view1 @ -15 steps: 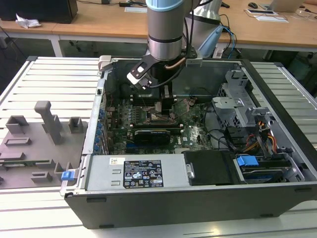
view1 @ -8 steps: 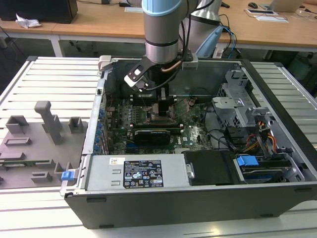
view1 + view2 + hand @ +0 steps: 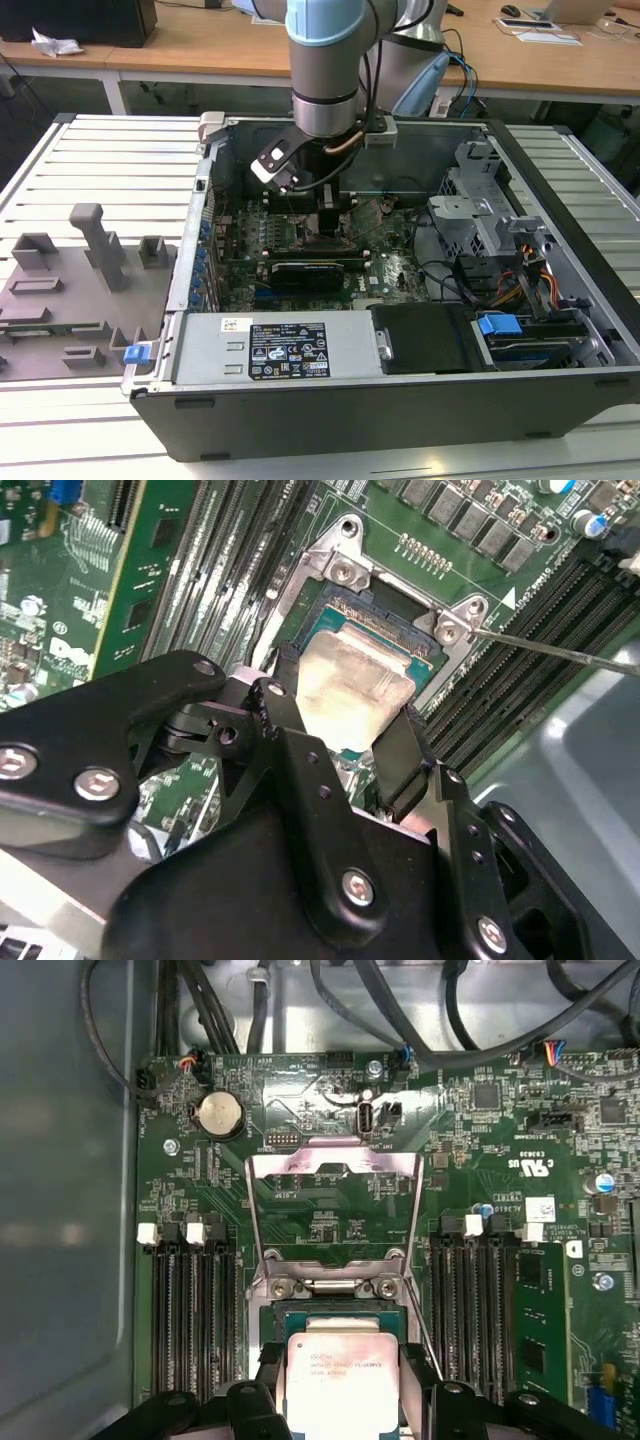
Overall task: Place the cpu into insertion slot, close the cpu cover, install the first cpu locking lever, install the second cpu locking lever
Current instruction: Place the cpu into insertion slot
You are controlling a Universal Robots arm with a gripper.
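My gripper [image 3: 345, 718] is shut on the cpu [image 3: 352, 683], a small square chip with a silvery top, its black fingers [image 3: 400, 760] pressing two opposite edges. The chip sits level, right over the insertion slot [image 3: 398, 630], whose black frame and pin field peek out beyond it; whether it rests in the slot I cannot tell. In the first wrist view the cpu [image 3: 340, 1380] lies between the fingers just past the slot's edge [image 3: 340, 1312]. The cpu cover [image 3: 335, 1165], a thin metal frame with a big window, is swung open beyond the slot. In the exterior view the gripper [image 3: 330, 215] reaches down into the case.
Long black memory slots [image 3: 190, 1310] flank the socket on both sides. A thin lever wire [image 3: 560, 652] stretches away from the socket's corner. A black expansion card [image 3: 305, 272], the power supply [image 3: 290, 350], a drive cage [image 3: 490, 215] and cables crowd the case. A grey fixture plate [image 3: 70, 290] lies outside.
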